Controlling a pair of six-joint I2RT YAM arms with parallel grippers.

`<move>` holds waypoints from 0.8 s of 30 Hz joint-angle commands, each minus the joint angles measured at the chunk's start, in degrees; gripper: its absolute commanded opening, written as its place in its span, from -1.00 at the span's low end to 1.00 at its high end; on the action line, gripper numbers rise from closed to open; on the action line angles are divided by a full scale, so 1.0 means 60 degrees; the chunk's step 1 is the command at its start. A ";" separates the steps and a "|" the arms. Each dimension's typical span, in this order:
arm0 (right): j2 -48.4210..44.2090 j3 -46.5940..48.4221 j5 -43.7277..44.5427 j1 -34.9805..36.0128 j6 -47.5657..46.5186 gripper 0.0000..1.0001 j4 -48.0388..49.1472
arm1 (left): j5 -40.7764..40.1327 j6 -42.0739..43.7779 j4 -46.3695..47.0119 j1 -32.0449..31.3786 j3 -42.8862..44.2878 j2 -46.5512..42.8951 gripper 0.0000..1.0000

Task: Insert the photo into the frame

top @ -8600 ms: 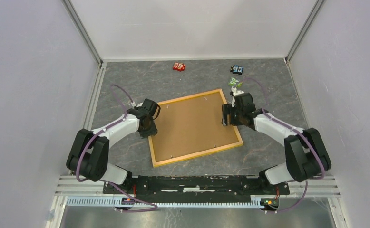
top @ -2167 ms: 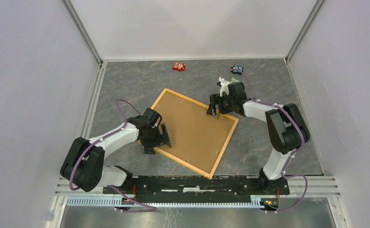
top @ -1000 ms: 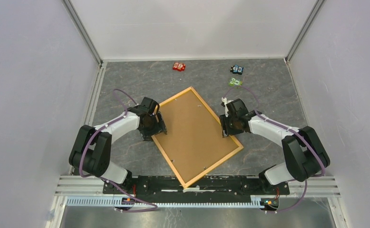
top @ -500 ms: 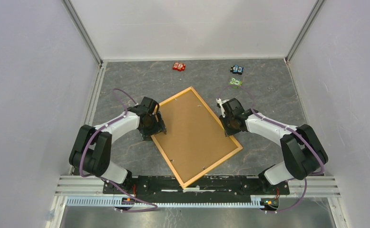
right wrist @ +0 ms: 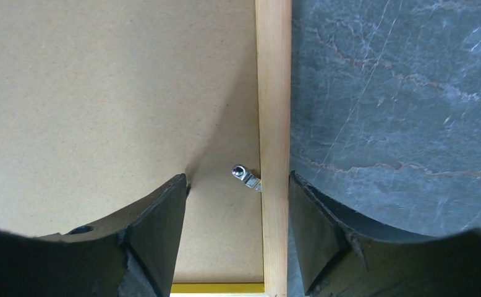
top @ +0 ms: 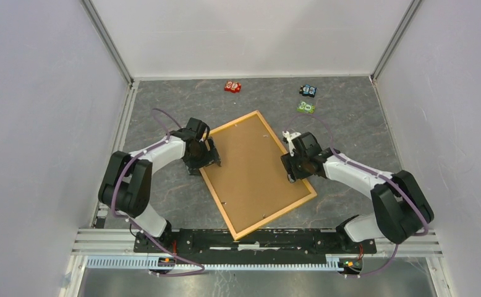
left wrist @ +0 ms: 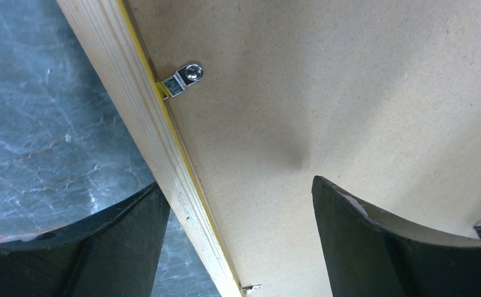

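While the frame [top: 275, 216] lies back-up at the centre of the surface [top: 164, 124], both sets of jaws stand apart astride its rails.
The left gripper [left wrist: 235, 189] straddles the rail at 9 o'clock, one finger over the surface, the other over the brown backing board [top: 256, 167]; the right gripper [right wrist: 238, 178] does likewise at 3 o'clock. A metal clip [left wrist: 183, 77] sits beside each. Small coloured items [top: 232, 86] lie at 12 to 1 o'clock.

Left arm [top: 157, 156] and right arm [top: 357, 174]: white links, black joints.
Purple cables [top: 159, 112] trail both; left gripper [left wrist: 235, 185], right gripper [right wrist: 237, 178]: black fingers [left wrist: 380, 247].
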 commanded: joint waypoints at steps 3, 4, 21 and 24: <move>-0.0976 -0.1143 -0.2139 0.0267 0.1550 0.45 0.2043 | 0.1699 0.0313 0.1365 -0.0099 0.0958 0.0747 0.80; -0.1023 -0.1168 -0.2059 0.0330 0.1619 0.46 0.2097 | 0.1834 0.0328 0.1355 -0.0097 0.1048 0.0819 0.81; 0.0021 0.1412 0.1386 0.0003 -0.0176 0.76 0.0985 | -0.0659 0.1440 -0.0964 -0.0093 0.1310 -0.1128 0.96; 0.0817 0.2194 0.1040 -0.0282 -0.0184 0.74 0.1021 | -0.0690 0.1358 -0.1048 -0.0102 0.0853 -0.1722 0.89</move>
